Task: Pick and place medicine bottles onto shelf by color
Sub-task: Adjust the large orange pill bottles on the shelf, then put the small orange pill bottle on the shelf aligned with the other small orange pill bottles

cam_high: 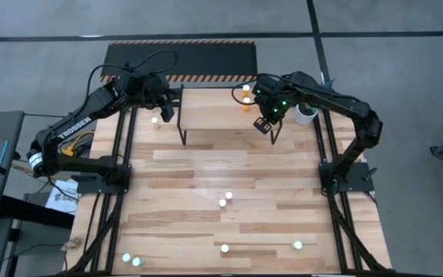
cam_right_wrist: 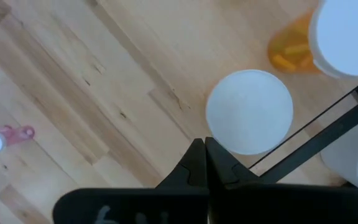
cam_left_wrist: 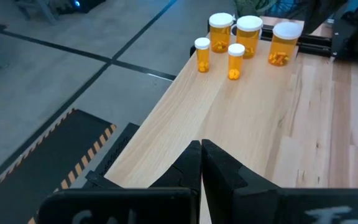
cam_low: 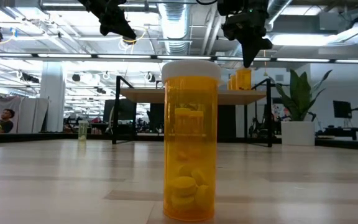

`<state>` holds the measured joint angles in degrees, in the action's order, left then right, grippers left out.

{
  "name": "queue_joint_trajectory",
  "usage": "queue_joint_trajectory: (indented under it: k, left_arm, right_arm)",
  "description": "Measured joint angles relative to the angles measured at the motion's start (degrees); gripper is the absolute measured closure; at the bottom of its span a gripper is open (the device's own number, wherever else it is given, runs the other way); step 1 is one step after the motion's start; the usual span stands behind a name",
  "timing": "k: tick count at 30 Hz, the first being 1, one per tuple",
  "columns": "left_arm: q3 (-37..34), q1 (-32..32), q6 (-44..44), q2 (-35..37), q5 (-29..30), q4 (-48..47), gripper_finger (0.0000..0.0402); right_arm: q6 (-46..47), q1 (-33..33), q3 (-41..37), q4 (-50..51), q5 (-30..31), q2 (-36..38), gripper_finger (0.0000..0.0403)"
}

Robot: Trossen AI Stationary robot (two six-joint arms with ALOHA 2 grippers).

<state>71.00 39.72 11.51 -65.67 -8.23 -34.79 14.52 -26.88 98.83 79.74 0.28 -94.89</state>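
Note:
The shelf (cam_high: 214,108) stands at the table's far middle. Several orange medicine bottles (cam_left_wrist: 248,36) with white caps stand upright on its right end (cam_low: 241,79). My right gripper (cam_right_wrist: 204,155) is shut and empty. It points down just above and beside one bottle's white cap (cam_right_wrist: 249,111), also seen in the high view (cam_high: 266,123). My left gripper (cam_left_wrist: 201,155) hangs shut and empty over the shelf's left end (cam_high: 164,111). More bottles stand scattered on the table (cam_high: 225,200). One large orange bottle (cam_low: 190,140) stands close to the low camera.
A white pot (cam_high: 306,114) with a plant stands right of the shelf. A pink bottle (cam_right_wrist: 5,138) stands upright on the wood. Bottles dot the near part of the table (cam_high: 298,245), (cam_high: 131,260). A black striped mat (cam_high: 179,58) lies beyond the far edge.

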Motion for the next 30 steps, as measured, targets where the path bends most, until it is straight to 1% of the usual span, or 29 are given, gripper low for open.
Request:
queue_joint_trajectory:
  k: [6,10,14,18,21,23,25,27,30]
  left_arm:
    - [0.00,0.00,-0.22,0.00,-0.45,-0.01,0.0401]
    - [0.02,-0.59,-0.62,0.00,-0.55,-0.86,0.0402]
    - [0.02,-2.42,-0.70,0.00,-1.63,-3.29,0.0401]
    - [0.02,-5.92,-2.31,0.00,-4.78,-7.88,0.0401]
    - [0.02,-10.71,-3.30,0.02,-8.08,-11.51,0.0401]
    - [0.02,-15.14,-3.56,0.02,-9.58,-13.93,0.0401]
    - [0.02,-20.47,-3.70,0.16,-9.75,-16.93,0.0401]
    - [0.02,-26.31,-4.71,0.83,-7.12,-19.62,0.0401]
    - [0.02,-35.37,-9.98,2.58,0.56,-21.31,0.0402]
  right_arm:
    - [0.07,1.91,0.00,2.09,-0.71,0.45,0.0403]
    - [2.94,6.58,0.00,4.87,-0.82,3.67,0.0402]
    - [9.73,15.39,0.04,7.14,-1.25,9.06,0.0401]
    - [19.29,27.55,0.05,6.14,-1.19,13.59,0.0402]
    - [27.83,37.58,-0.72,2.57,2.05,15.16,0.0401]
    - [31.84,43.36,-3.38,-2.03,4.66,16.11,0.0402]
    - [34.25,48.32,-6.92,-8.06,7.00,16.90,0.0402]
    - [34.53,52.00,-10.44,-14.58,8.19,17.05,0.0401]
    - [31.91,55.63,-14.12,-23.66,8.66,16.75,0.0399]
